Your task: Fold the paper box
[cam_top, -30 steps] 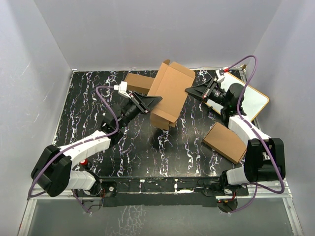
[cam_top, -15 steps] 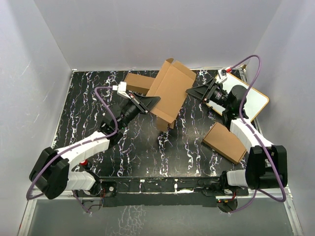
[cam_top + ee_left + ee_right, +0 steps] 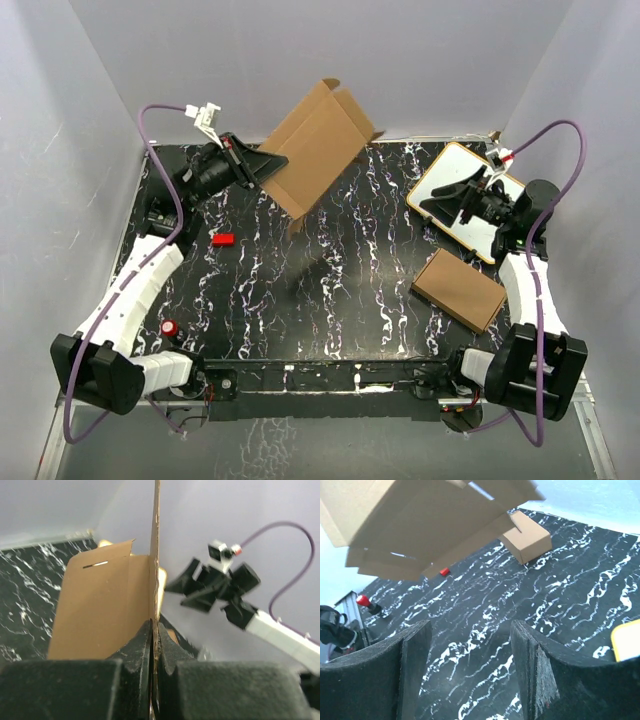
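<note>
The paper box (image 3: 318,148) is a brown cardboard sheet with its flaps open, hanging tilted in the air over the back of the table. My left gripper (image 3: 266,165) is shut on its left edge. In the left wrist view the black fingers (image 3: 142,642) pinch the thin cardboard wall, and a slotted panel of the paper box (image 3: 100,610) spreads to the left. My right gripper (image 3: 428,200) is open and empty, well to the right of the box. From the right wrist the paper box (image 3: 430,520) floats above the open right gripper (image 3: 470,645).
A flat brown carton (image 3: 459,290) lies at the front right. A wood-framed whiteboard (image 3: 458,166) lies under the right gripper. A chunky brown carton (image 3: 526,539) sits at the back. A small red piece (image 3: 223,239) and a red knob (image 3: 170,327) are on the left.
The left arm has lifted the box up and toward the back left. The right gripper has let go of the box's right edge, opened, and drawn back to the right over the whiteboard.
</note>
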Robot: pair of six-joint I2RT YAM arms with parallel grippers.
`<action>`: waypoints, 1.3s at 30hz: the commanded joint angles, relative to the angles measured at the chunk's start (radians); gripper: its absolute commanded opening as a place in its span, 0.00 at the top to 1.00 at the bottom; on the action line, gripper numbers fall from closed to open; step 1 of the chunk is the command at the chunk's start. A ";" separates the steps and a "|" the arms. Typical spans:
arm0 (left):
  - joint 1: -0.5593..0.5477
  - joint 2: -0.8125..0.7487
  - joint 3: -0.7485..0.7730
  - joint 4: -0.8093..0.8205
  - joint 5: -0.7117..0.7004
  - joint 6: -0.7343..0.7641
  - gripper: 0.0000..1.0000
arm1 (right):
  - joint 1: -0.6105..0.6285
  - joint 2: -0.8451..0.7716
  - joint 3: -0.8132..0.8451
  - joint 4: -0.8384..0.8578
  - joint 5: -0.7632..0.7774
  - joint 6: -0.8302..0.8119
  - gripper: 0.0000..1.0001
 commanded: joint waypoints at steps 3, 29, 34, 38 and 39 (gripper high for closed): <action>0.064 0.039 0.077 -0.315 0.424 0.128 1.00 | -0.043 0.007 0.059 -0.175 -0.120 -0.377 0.28; 0.097 0.013 -0.147 -0.304 0.509 0.531 1.00 | 0.276 0.098 -0.099 -0.389 0.073 -1.093 0.13; 0.097 0.007 -0.157 -0.311 0.505 0.547 1.00 | 0.365 0.119 -0.111 -0.325 0.195 -1.068 0.24; 0.098 0.018 -0.146 -0.327 0.497 0.560 1.00 | 0.394 0.144 -0.100 -0.312 0.258 -1.058 0.38; 0.097 0.020 -0.143 -0.332 0.494 0.565 1.00 | 0.398 0.148 -0.100 -0.306 0.268 -1.055 0.43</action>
